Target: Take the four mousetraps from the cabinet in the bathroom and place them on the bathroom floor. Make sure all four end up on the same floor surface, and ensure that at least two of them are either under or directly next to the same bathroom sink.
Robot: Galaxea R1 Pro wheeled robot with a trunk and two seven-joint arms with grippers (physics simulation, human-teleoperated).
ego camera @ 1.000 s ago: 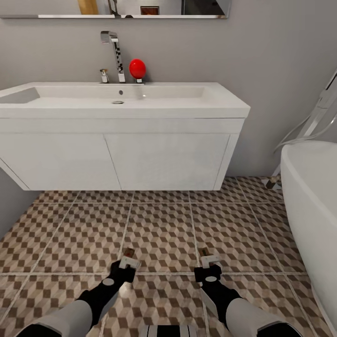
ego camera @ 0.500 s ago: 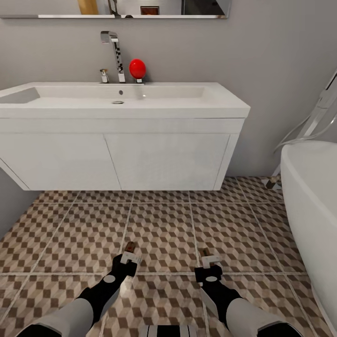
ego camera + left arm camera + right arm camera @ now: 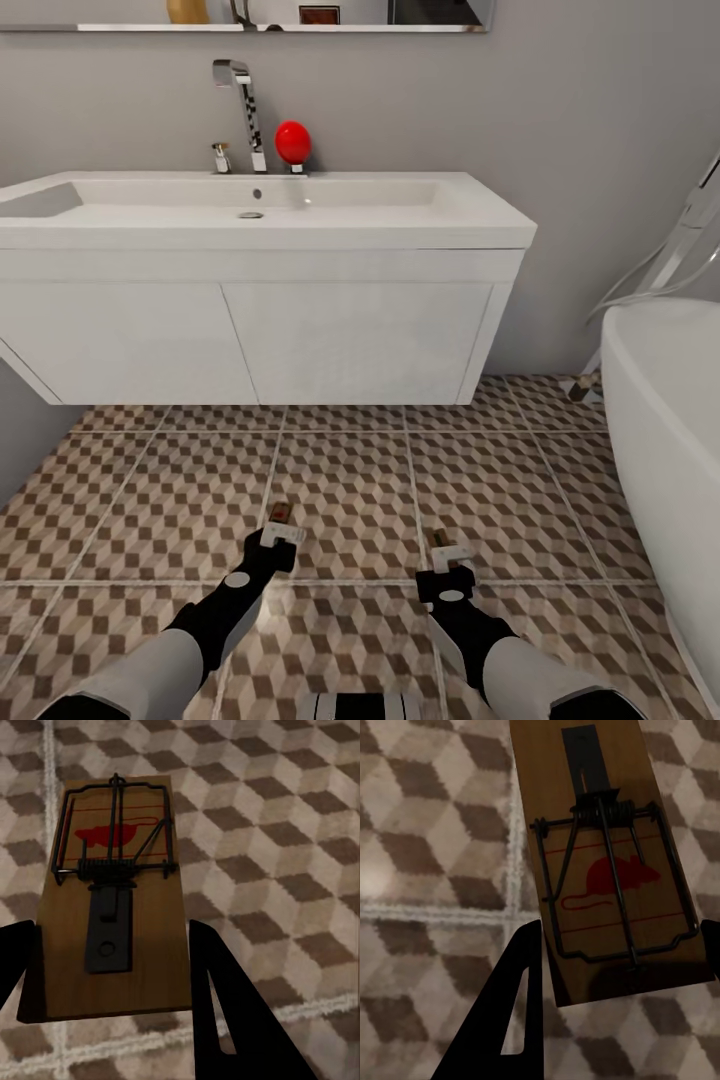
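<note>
Mousetraps (image 3: 112,907) (image 3: 607,862) in both grippers; sink (image 3: 260,215) ahead, bathtub (image 3: 665,420) right.

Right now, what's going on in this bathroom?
A two-armed robot is setting mousetraps on the tiled floor in front of the white sink. The left gripper holds one mousetrap between its fingers, well above the tiles. The right gripper holds a second mousetrap the same way. Both sit a little out from the vanity, not under it, and neither trap touches the floor. A bathtub stands at the right.
</note>
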